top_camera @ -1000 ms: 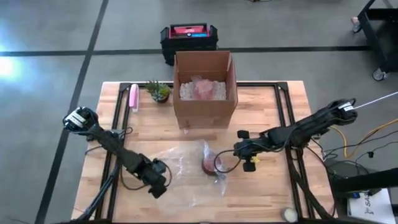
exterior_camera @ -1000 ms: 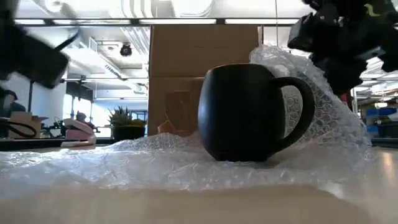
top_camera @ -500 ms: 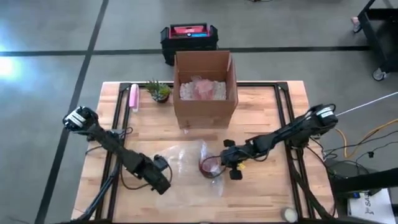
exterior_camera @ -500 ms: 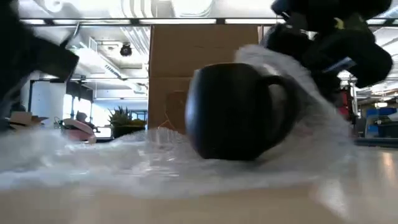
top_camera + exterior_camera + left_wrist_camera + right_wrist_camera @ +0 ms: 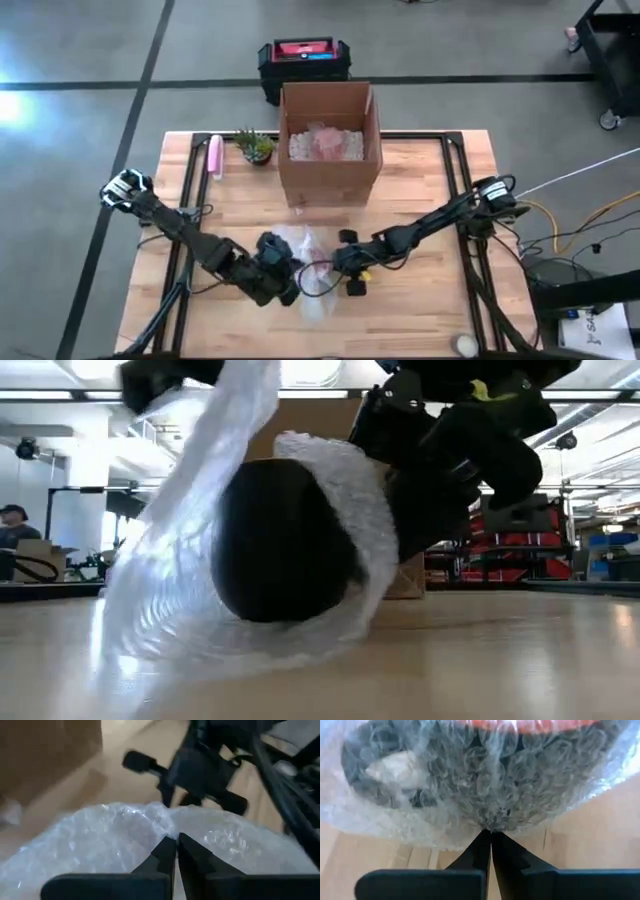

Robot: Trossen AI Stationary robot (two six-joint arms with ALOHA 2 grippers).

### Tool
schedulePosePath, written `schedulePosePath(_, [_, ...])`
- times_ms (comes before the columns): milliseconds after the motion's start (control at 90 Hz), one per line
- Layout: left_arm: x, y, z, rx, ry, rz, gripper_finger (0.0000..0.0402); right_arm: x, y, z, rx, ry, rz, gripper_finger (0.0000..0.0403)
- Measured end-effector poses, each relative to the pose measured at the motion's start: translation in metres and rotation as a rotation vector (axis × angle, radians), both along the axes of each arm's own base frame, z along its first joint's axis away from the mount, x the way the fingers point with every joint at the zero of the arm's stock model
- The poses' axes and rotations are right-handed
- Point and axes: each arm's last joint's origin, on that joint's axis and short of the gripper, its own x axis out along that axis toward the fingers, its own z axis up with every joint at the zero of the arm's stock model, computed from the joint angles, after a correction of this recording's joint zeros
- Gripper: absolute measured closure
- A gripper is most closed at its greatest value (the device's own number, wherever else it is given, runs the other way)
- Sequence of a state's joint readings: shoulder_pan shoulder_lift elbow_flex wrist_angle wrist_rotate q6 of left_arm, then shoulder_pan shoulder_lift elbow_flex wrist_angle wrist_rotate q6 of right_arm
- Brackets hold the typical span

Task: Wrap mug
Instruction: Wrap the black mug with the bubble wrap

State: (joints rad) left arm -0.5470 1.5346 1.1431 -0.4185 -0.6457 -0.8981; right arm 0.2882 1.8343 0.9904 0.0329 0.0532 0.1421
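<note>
At the lower centre of the high view we see the mug point(image 5: 322, 272) sitting on the wooden table point(image 5: 430, 310), mostly swaddled in the bubble wrap point(image 5: 305, 262). In the low view the dark mug point(image 5: 275, 540) fills the middle of the frame, with the bubble wrap point(image 5: 215, 480) curling over its top and rising as a sheet toward the upper left.

The left gripper point(image 5: 285, 280) sits just left of the mug in the high view; its wrist view shows its fingers point(image 5: 165, 855) pressed together on a fold of the wrap.

The right gripper point(image 5: 345, 268) sits just right of the mug, and its fingers point(image 5: 481, 847) are likewise pinched together on the wrap (the mug's dark body and orange-red inside show through the bubbles).

Above them in the high view, at upper centre, stands an open cardboard box point(image 5: 330, 150), with a small potted plant point(image 5: 255, 146) to its left.
</note>
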Motion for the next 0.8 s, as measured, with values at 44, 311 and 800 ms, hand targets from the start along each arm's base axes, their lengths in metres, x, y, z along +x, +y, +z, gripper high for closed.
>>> schedulePosePath(44, [0.007,0.004,-0.005,0.016,0.013,-0.002,0.0401,0.000,0.000,0.003,-0.005,-0.006,0.008,0.0403])
schedulePosePath(311, [0.041,0.018,-0.046,0.005,0.112,-0.044,0.0401,-0.023,-0.007,0.048,-0.054,0.038,0.049,0.0403])
schedulePosePath(800, [0.048,0.016,-0.056,-0.002,0.115,-0.057,0.0401,-0.001,0.000,0.065,-0.076,-0.239,0.138,0.0403])
